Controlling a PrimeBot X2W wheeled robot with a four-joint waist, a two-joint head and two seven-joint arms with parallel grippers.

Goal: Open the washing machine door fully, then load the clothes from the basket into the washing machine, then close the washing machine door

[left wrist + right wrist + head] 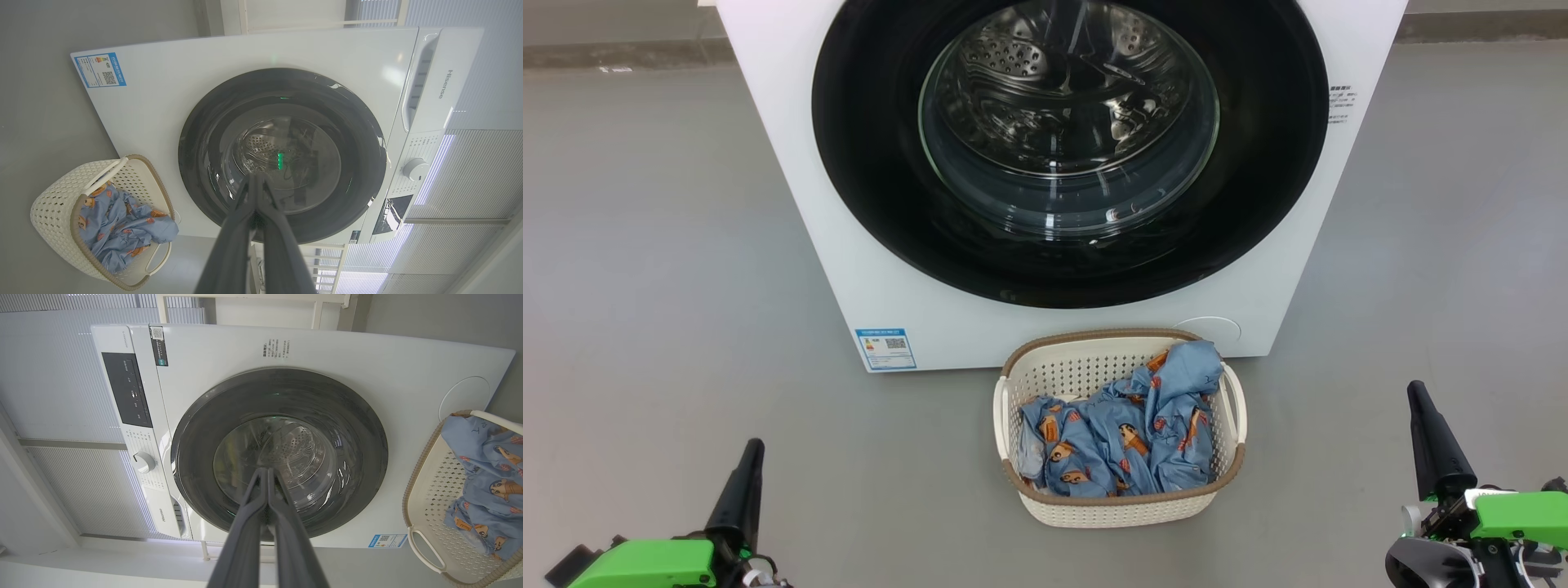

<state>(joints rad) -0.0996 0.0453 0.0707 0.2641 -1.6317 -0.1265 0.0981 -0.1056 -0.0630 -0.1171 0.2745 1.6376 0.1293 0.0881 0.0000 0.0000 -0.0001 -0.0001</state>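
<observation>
Grey floor (pixel 670 286) is spread beneath the washing machine (pixel 784 163), whose stiff, glossy door (pixel 866 147), shut at far centre, is judged best pulled at its rim, while soft, light clothes (pixel 1127 425) are heaped in the near basket (pixel 1119 513), left gripper (pixel 752 457) and right gripper (pixel 1421 404) pinched closed, empty.

Glossy door (pixel 866 163); perforated plastic basket (pixel 1094 506); cloth clothes (pixel 1127 425)

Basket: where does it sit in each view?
Head view: basket lower centre, on the floor before the washing machine.
Left wrist view: basket lower left.
Right wrist view: basket at right edge, cut off.
Shared landmark: blue label.
</observation>
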